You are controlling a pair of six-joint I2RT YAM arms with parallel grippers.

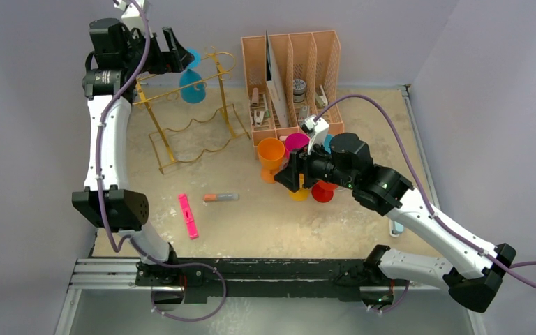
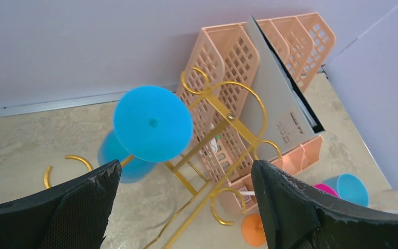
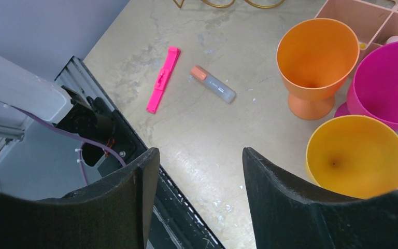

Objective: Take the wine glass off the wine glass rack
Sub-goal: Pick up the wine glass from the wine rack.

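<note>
The left gripper (image 2: 185, 166) is up at the gold wine glass rack (image 2: 231, 118), its jaws spread wide and clamping nothing. The blue wine glass (image 2: 153, 123) hangs upside down at the near end of the top rails, its round foot facing the wrist camera between the two fingers and touched by neither. The foot seems to sit on the rails, though the angle makes that hard to confirm. The right gripper (image 3: 199, 151) hovers parted and empty above the table (image 3: 249, 124), beside an orange cup (image 3: 316, 57), a yellow cup (image 3: 355, 155) and a magenta cup (image 3: 388, 83) (all upright). A pink bag clip lies nearby.
</note>
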